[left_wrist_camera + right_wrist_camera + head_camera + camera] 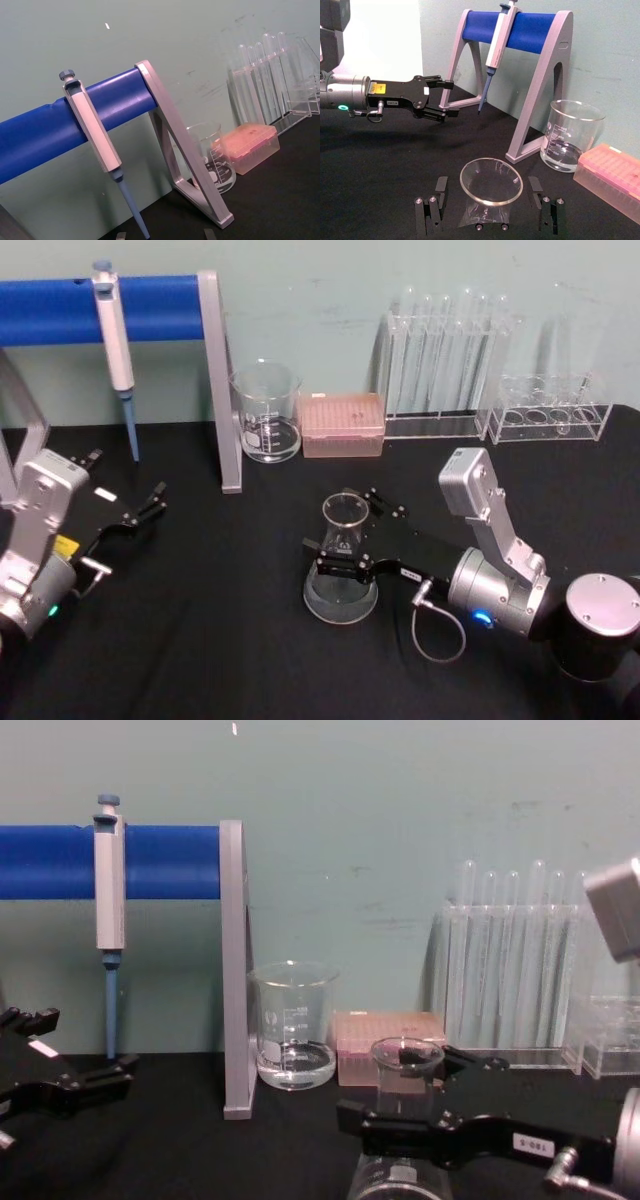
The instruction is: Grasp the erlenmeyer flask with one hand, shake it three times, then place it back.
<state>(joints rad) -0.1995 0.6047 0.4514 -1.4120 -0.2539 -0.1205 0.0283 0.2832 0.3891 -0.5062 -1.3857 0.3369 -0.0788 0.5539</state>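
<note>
The erlenmeyer flask (343, 570) stands upright on the black table, a little clear liquid in its wide base. My right gripper (335, 530) reaches in from the right at neck height and is open, with one finger on each side of the neck. In the right wrist view the flask's rim (491, 181) sits between the two fingers (440, 187), with a gap on both sides. The chest view shows the flask (405, 1072) with the right gripper (400, 1092) around it. My left gripper (142, 510) rests open at the table's left, far from the flask.
Behind the flask stand a glass beaker (266, 412) with some liquid and a pink tip box (342, 424). A grey stand with a blue bar (150, 308) holds a pipette (115, 350) at the back left. Test tube racks (450, 370) line the back right.
</note>
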